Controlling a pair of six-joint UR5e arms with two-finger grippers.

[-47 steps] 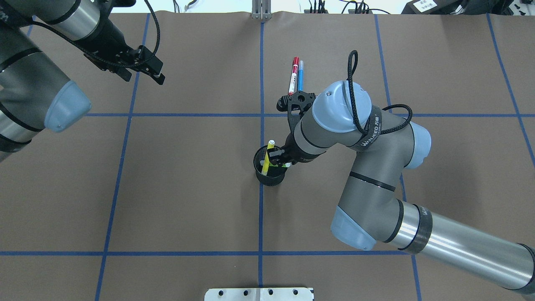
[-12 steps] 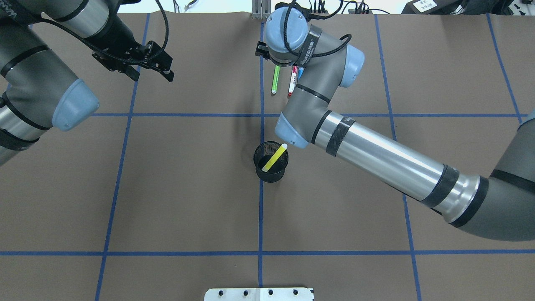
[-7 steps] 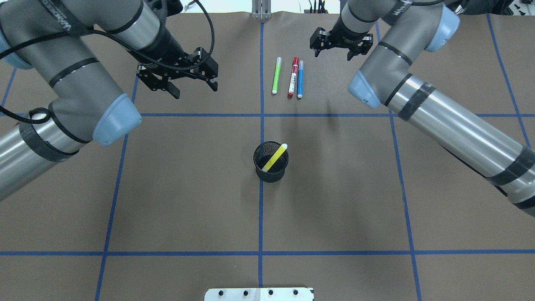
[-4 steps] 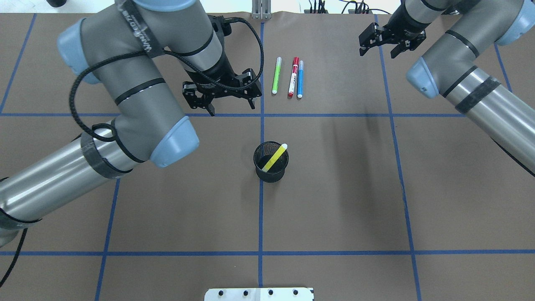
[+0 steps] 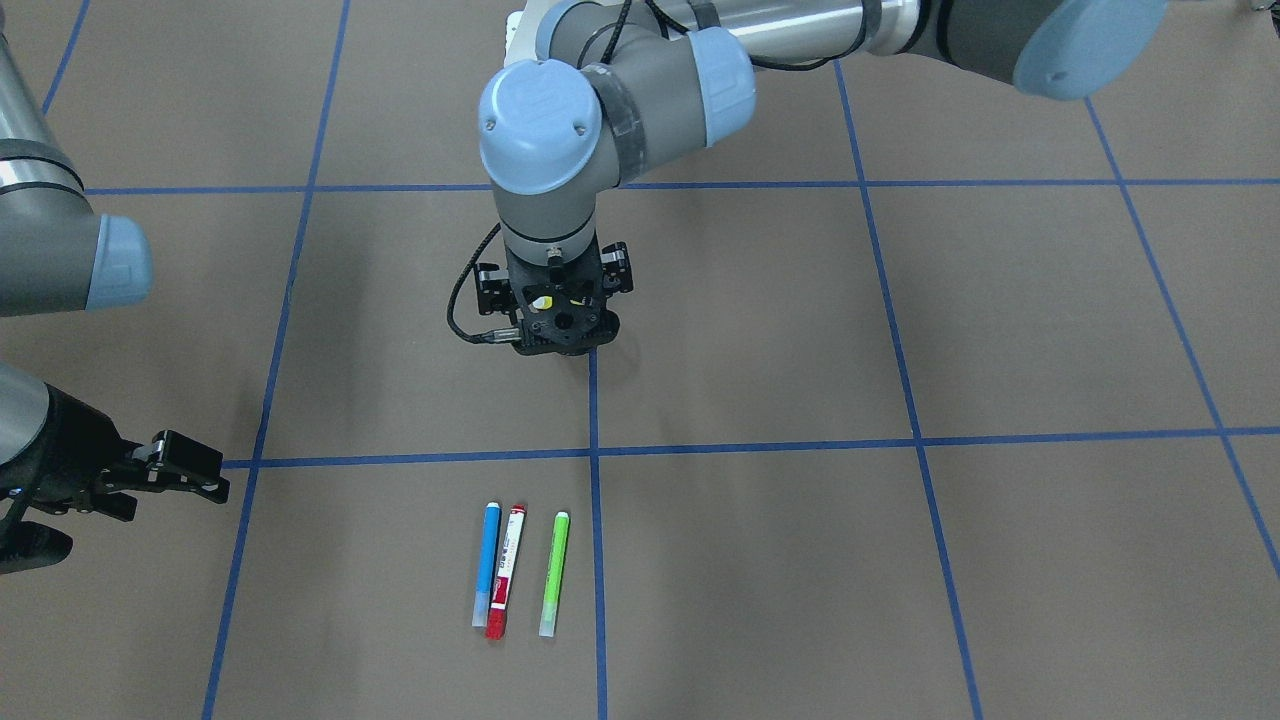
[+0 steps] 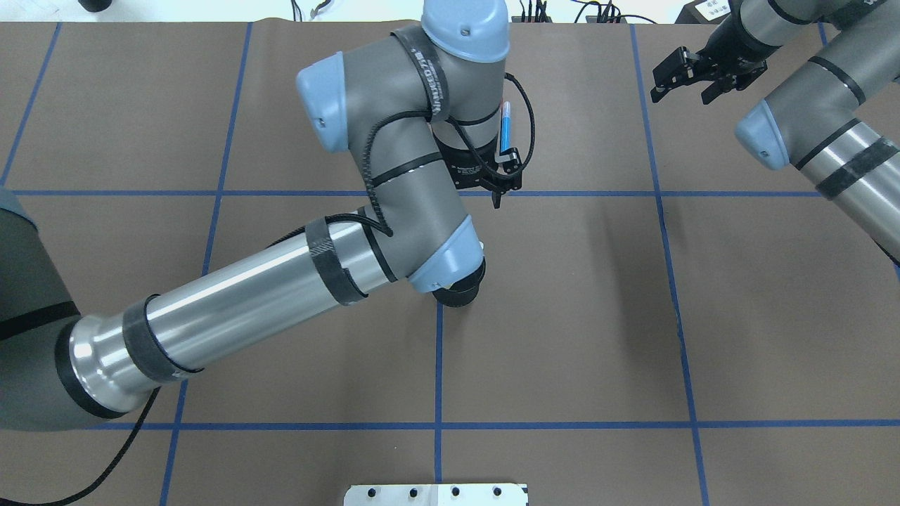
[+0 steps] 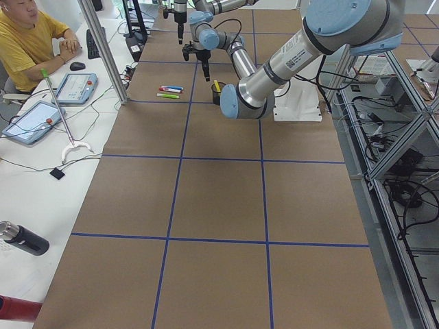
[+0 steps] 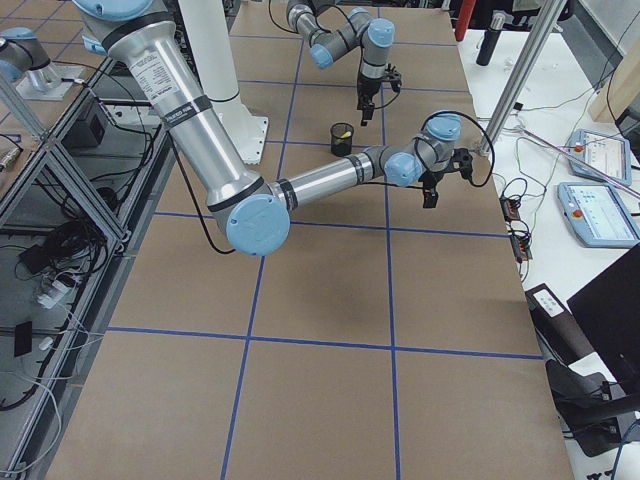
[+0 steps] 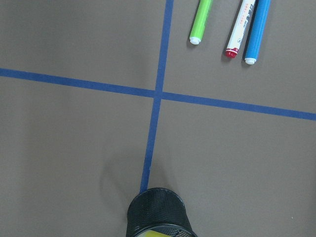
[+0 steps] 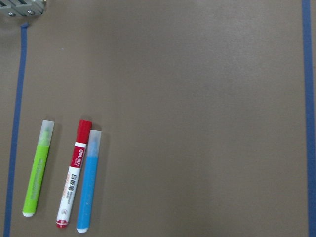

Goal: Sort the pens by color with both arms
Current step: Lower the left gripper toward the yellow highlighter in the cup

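Grabbing the yellow pen (image 7: 216, 86) out of the black mesh cup (image 9: 157, 212) looks like the step right now, so here's how I'd play it. Your left gripper (image 5: 562, 330) hangs above the cup at centre frame in the front view. Its fingers are spread, so keep them apart as you drop. The pen pokes out at a tilt, so line up on its top end, stop short of the mesh, pinch, then lift straight up or the cup will probably tip. The blue pen (image 5: 486, 563), red-and-white pen (image 5: 506, 570) and green pen (image 5: 553, 573) lie side by side at lower centre; I'd lay yellow just beside green, parallel. Meanwhile your right gripper (image 6: 680, 88) sits empty, fingers apart, at the upper right of the overhead view, well clear, so leave it parked.
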